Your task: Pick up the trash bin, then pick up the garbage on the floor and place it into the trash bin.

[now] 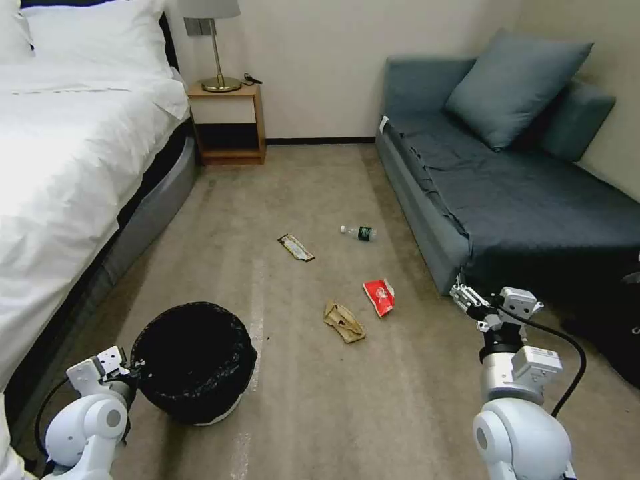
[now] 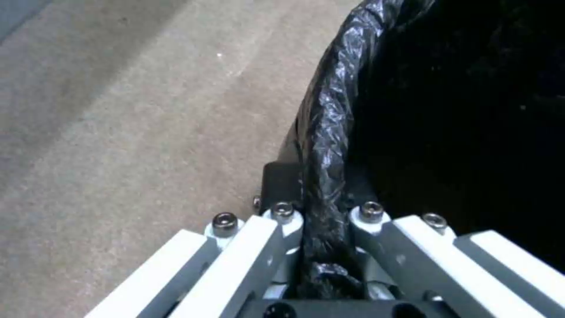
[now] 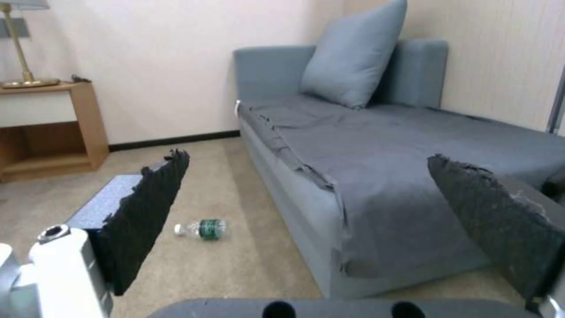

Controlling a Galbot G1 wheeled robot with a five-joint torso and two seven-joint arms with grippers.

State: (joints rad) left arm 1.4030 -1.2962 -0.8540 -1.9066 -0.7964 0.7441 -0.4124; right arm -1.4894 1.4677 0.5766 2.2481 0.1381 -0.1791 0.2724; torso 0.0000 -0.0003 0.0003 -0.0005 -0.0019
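A: L jaws?
B: Left gripper (image 2: 321, 221) is pinching the bagged rim of the trash bin (image 1: 193, 360), one finger outside, one inside. Bin's base looks to be on the carpet (image 1: 300, 413), hard to tell.
A: R?
B: Right gripper (image 3: 329, 221) spread wide, nothing between the pads, by the sofa (image 1: 507, 193). Bottle (image 3: 201, 229) lies well beyond it; red wrapper (image 1: 379, 297), paper bag (image 1: 344, 321), long wrapper (image 1: 296, 247) mid-floor.

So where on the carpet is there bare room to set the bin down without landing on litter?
Bare carpet lies on the near side of the paper bag, between the bin, held at its rim by the left hand, and the open right hand. Another clear stretch runs past the bottle toward the nightstand. It is crowded mid-floor: paper bag, red wrapper, long wrapper.
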